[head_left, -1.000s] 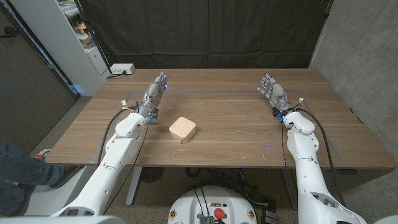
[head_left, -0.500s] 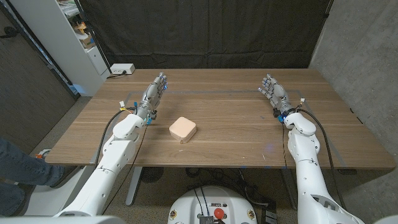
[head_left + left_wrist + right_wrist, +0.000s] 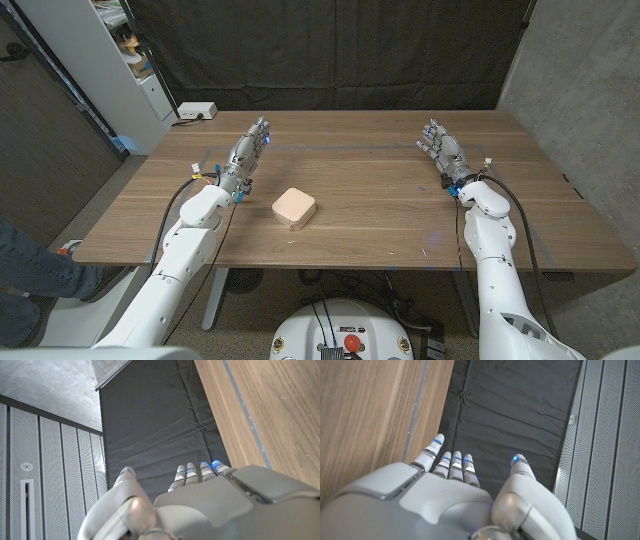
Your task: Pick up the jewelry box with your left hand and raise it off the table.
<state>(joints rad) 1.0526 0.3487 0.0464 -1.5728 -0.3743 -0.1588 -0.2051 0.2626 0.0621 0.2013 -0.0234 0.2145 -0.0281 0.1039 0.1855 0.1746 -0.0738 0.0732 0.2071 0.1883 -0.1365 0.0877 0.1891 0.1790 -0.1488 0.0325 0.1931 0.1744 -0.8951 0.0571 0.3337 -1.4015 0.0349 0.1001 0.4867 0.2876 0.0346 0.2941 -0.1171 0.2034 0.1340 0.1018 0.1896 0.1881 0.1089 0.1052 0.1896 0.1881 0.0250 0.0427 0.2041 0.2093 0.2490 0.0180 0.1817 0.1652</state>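
Pinkish jewelry box (image 3: pixel 294 208) sits on the wooden table (image 3: pixel 380 215) near its front edge — just beside the left hand (image 3: pixel 247 154), untouched. Left hand released, fingers extended; right hand (image 3: pixel 440 151) likewise — well apart, holding nothing.

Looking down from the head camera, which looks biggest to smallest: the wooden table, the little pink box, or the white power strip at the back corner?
1. Wooden table
2. Jewelry box
3. Power strip, though it lies farther from the camera, so this is unsure.
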